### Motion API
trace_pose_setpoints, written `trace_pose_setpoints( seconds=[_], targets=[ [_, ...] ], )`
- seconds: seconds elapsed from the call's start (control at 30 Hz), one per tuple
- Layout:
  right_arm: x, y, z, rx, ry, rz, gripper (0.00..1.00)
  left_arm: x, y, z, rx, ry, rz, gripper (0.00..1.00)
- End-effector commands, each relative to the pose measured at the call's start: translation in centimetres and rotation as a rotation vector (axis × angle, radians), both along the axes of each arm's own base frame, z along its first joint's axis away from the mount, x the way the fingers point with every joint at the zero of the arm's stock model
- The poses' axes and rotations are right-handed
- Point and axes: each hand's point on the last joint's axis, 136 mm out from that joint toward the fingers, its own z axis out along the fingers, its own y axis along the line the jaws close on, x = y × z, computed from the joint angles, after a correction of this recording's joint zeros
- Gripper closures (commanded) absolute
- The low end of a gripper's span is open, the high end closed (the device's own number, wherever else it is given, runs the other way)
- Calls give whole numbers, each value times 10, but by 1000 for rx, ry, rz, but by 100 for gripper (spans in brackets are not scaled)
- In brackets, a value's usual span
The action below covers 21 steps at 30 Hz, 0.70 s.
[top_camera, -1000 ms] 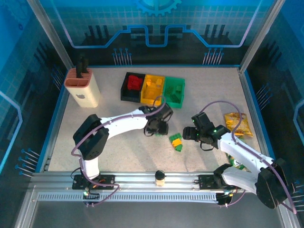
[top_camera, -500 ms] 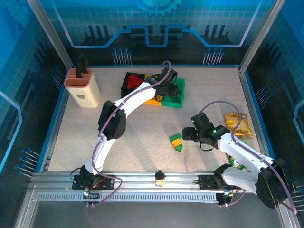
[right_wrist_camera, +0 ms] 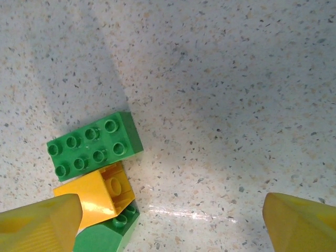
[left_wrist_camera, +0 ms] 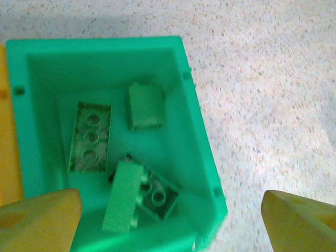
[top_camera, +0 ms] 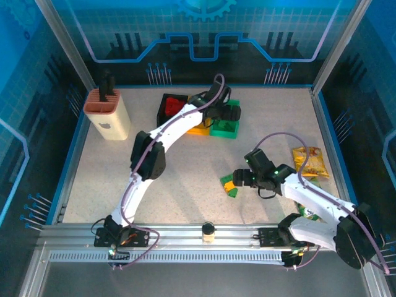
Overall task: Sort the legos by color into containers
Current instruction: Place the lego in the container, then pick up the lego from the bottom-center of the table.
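The left claw (left_wrist_camera: pixel 168 224) is open wide and holds nothing, right above the green bin (left_wrist_camera: pixel 195 136) with green bricks (left_wrist_camera: pixel 92 136) inside. The right claw (right_wrist_camera: pixel 168 226) is wide open too, empty, above a loose green brick (right_wrist_camera: pixel 94 147) and a yellow brick (right_wrist_camera: pixel 97 197) on the desk (right_wrist_camera: pixel 236 105), lower left.

My white left arm (top_camera: pixel 176 127) reaches far forward, yellow-fingered left gripper (left_wrist_camera: pixel 168 220) spread wide; my right gripper (right_wrist_camera: pixel 168 220) points down, equally spread.

The lowest green lego (right_wrist_camera: pixel 107 236) is cut off by the bottom edge.
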Motion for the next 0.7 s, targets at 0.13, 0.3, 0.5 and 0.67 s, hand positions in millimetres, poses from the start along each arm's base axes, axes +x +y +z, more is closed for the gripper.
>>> trace_pose_setpoints(
  seconds=[0.13,0.3,0.5,0.67],
  targets=[
    [-22,25,-11,-8,67,81,18,-81,40,101,-137,-173,-15,10],
    [-32,42,-28,-27,98,103,23,-135,95,64,-83,-123,58,10],
    [-35,44,-47,-82,133,75,37,-192,155,15,-9,-55,151,10],
    [-34,42,-52,-120,140,64,46,-223,190,2,1,-51,212,10]
  ],
)
